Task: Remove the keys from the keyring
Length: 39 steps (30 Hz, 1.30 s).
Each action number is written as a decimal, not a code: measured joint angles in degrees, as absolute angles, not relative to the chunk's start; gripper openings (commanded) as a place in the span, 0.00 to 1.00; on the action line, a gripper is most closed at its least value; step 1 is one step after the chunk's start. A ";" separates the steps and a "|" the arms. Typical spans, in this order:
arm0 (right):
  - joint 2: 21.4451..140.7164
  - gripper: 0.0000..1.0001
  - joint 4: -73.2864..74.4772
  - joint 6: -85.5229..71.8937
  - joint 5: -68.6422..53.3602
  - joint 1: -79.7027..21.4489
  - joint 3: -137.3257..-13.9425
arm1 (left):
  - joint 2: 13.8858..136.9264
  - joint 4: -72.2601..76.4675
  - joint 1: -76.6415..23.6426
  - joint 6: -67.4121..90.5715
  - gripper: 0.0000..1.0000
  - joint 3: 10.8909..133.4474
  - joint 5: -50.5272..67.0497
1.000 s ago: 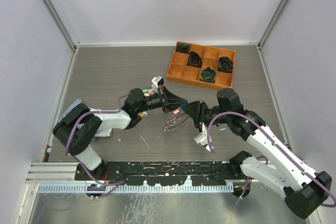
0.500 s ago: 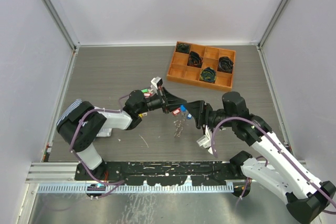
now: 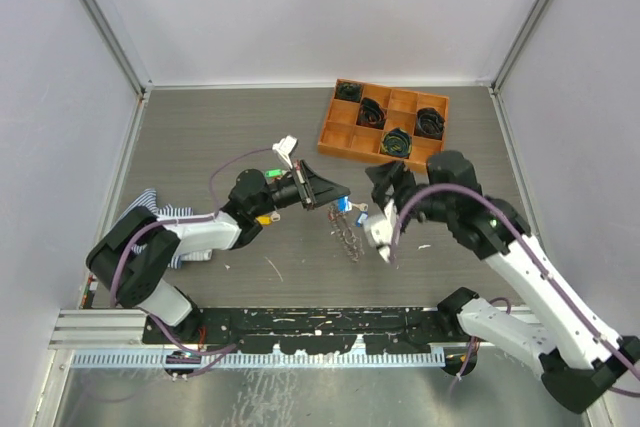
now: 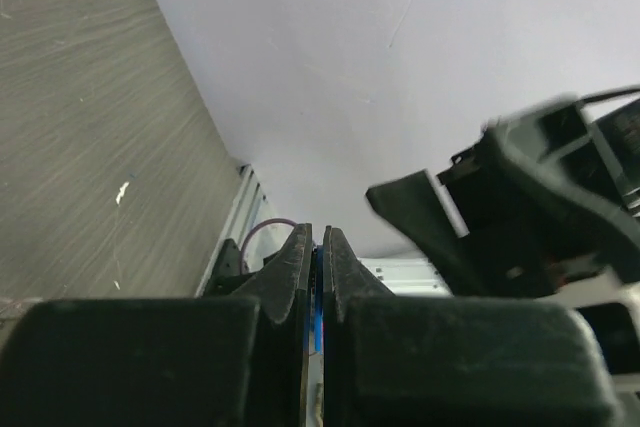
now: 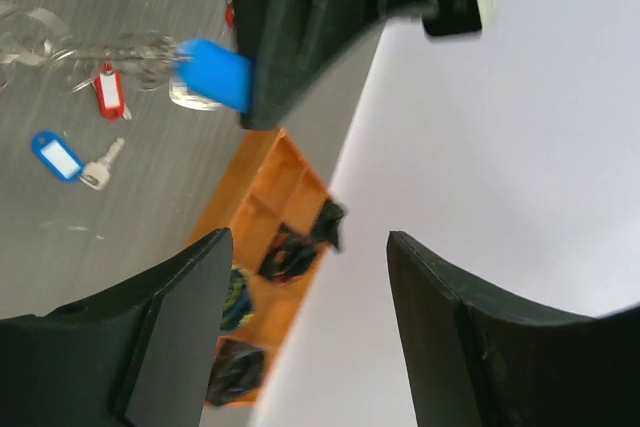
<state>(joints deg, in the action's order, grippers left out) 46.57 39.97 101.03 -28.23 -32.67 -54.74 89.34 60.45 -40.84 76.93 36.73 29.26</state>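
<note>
Hanging over mid-counter (image 3: 220,137): left gripper (image 4: 320,237), jaws pinching blue key (image 5: 218,74) by its tag; right gripper (image 5: 305,242) just right, jaws spread. Keyring (image 5: 110,50) dangles from it: light, floppy, snaggy links. Keys small and slick; grab tags.

Top camera sits high behind arm bases (image 3: 465,303), looks down on whole table (image 3: 220,137). Left wrist: tight behind left gripper (image 4: 315,235), faces wall (image 4: 400,67). Right wrist: looks past right gripper (image 5: 310,239), shares orange tray (image 5: 268,209) and blue-tagged key (image 5: 218,74) with top.
</note>
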 measured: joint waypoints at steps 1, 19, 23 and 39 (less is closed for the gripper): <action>49.15 0.67 40.73 95.90 -26.85 -32.64 -57.89 | 88.71 59.72 -40.82 75.37 0.00 36.73 29.15; 83.96 0.65 69.69 48.49 -49.17 -16.25 -89.14 | 84.12 56.71 -40.82 57.32 0.00 37.10 27.14; 81.93 0.65 65.73 40.49 -54.17 -17.21 -85.54 | 83.96 56.71 -40.82 56.16 0.00 37.95 26.72; 72.62 0.60 39.09 14.68 -62.15 -17.54 -70.85 | 81.25 54.59 -40.82 55.90 0.00 41.45 25.69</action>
